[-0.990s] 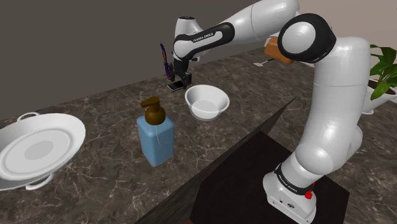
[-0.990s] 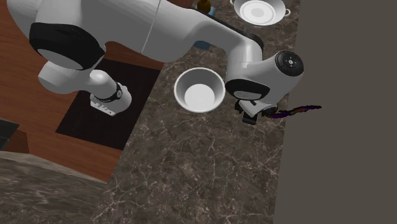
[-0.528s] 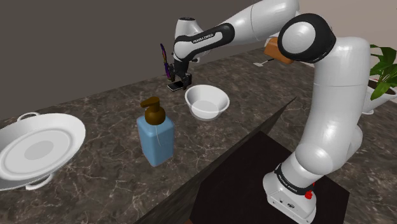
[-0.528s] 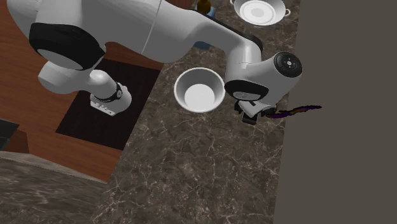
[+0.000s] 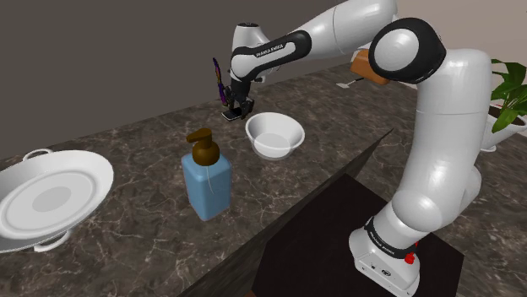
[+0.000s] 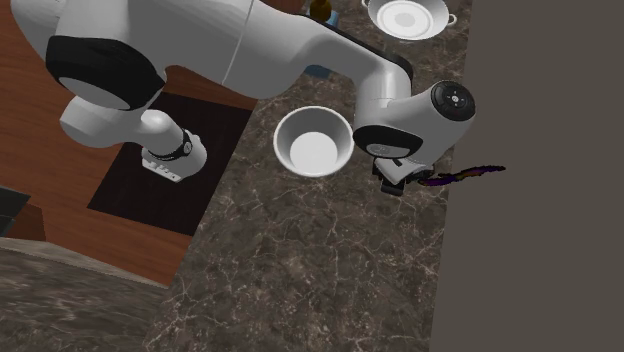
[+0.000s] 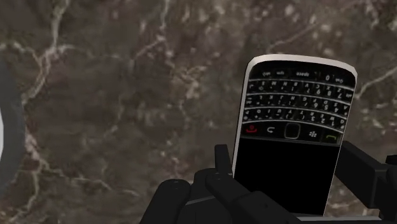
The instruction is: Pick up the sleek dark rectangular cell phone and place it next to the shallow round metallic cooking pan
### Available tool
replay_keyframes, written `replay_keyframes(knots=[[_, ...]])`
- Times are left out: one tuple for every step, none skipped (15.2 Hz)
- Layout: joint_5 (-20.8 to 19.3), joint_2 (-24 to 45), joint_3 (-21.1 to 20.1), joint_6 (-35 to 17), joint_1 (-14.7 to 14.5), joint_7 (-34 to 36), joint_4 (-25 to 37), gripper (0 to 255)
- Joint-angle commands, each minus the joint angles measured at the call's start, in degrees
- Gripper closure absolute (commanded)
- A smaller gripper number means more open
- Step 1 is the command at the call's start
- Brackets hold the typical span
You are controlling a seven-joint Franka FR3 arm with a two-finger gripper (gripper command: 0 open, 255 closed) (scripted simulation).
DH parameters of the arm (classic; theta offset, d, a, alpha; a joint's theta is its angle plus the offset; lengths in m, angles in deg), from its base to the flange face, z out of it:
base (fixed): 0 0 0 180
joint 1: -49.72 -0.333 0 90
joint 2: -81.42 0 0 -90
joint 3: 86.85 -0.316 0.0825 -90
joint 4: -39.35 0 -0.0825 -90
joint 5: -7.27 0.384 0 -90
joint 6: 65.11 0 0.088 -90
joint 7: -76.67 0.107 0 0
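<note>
A black cell phone (image 7: 292,127) with a silver rim and a small keypad sits between my gripper's (image 7: 287,159) two black fingers, which clasp its long sides; the gripper is shut on it. The marble counter (image 7: 127,95) lies right behind the phone, and I cannot tell whether the phone still touches it. In the shoulder view the gripper (image 5: 236,107) points down at the counter's far side, just beyond a white bowl (image 5: 274,135). The shallow round pan (image 5: 46,198) with small handles rests at that view's far left. From above, the gripper (image 6: 398,180) is beside the bowl (image 6: 313,142), with the pan (image 6: 405,18) at the top.
A blue soap bottle (image 5: 207,181) with a brown pump stands between bowl and pan. A thin purple object (image 5: 218,80) leans at the wall (image 5: 101,59) behind the gripper. A potted plant (image 5: 507,93) is at the shoulder view's right; the dark stand (image 5: 321,245) is at its lower right.
The fingers have closed from wide apart onto the phone's sides. The arm has hardly moved.
</note>
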Motion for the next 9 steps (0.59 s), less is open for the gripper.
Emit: replay_keyframes(knots=[[0.0, 0.1, 0.0, 0.0, 0.0, 0.0, 0.0, 255], [0.0, 0.0, 0.0, -0.1, 0.0, 0.0, -0.1, 255], [0.1, -0.4, -0.1, 0.5, 0.1, -0.1, 0.1, 255], [0.3, -0.7, -0.1, 1.1, 0.1, -0.1, 0.4, 255], [0.4, -1.0, -0.2, 1.7, 0.1, -0.2, 0.7, 255], [0.5, -1.4, -0.3, 2.3, 0.2, -0.3, 1.0, 255], [0.6, -1.7, -0.3, 3.0, 0.2, -0.3, 1.3, 255], [0.7, -2.0, -0.4, 3.6, 0.2, -0.4, 1.6, 255], [0.8, -2.3, -0.5, 4.2, 0.3, -0.4, 2.0, 255]])
